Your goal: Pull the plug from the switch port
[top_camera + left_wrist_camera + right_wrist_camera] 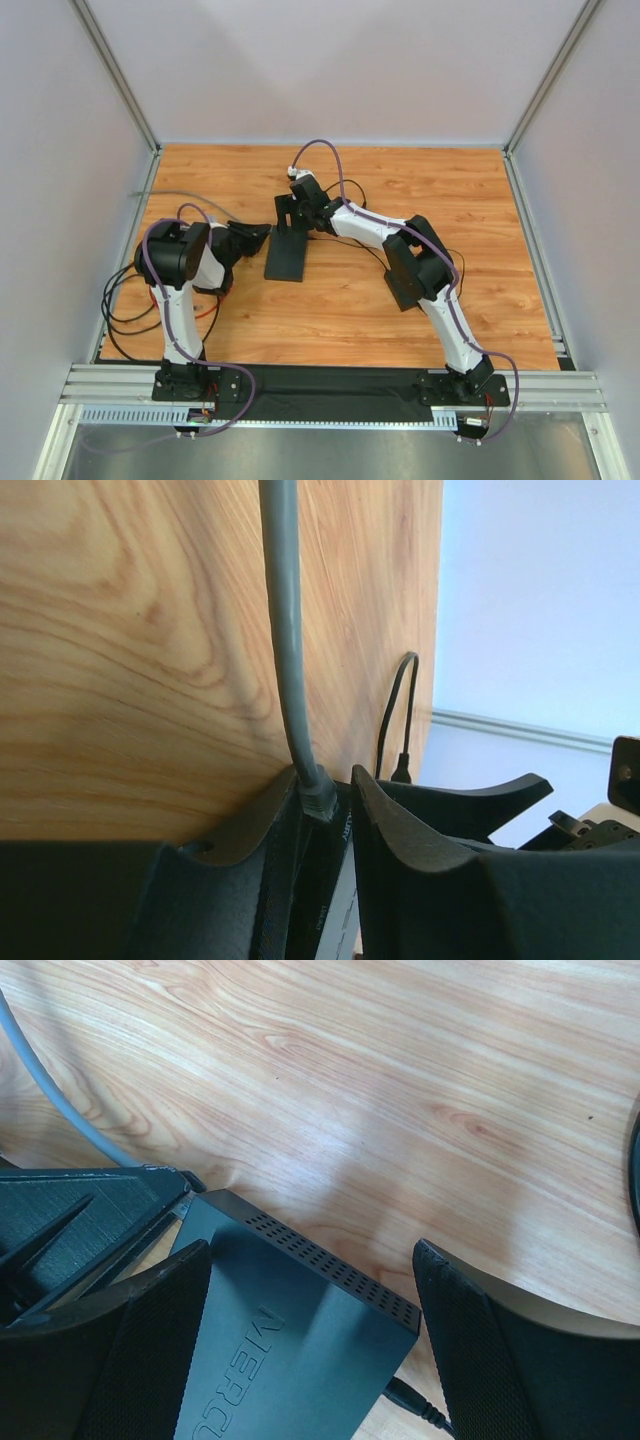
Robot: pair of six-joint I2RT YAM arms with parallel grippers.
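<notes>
Wrist views: left gripper [325, 772] narrowly flanks plug [318, 802], right gripper [312, 1247] spans switch [300, 1340] wide; grips unclear, switch may drag.

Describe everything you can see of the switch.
The switch is a flat, thin, matte-black box, plastic by its look, lying flat on the wooden table. A row of small vent holes runs along one edge, and lettering starting "MERC" shows on its top. The right gripper straddles its width, fingers close by its sides. A grey cable's plug sits in its edge, framed by the left gripper. A thin black lead reaches it near a corner.
</notes>
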